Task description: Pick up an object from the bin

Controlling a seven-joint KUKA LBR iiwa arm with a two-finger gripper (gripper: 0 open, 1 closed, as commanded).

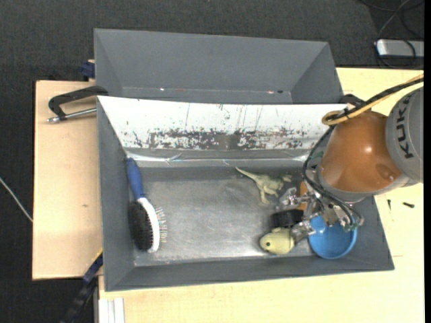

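My gripper (308, 208) is low in the bin's right front corner, just below the orange cover on the wrist. It hangs among a small cluster of things. A pale yellow rounded toy (277, 242) lies just in front of it on the bin floor. A blue round cup (332, 242) sits to the gripper's right front, partly under it. A small black piece (285, 219) lies against the gripper's left side. A pale green toy dinosaur (264, 183) lies just behind it, near the back wall.
A hairbrush (142, 215) with a blue handle, black head and white bristles lies along the bin's left wall. Bare bin floor stretches between the brush and the cluster on the right. The arm and its orange cover hang over the right rim.
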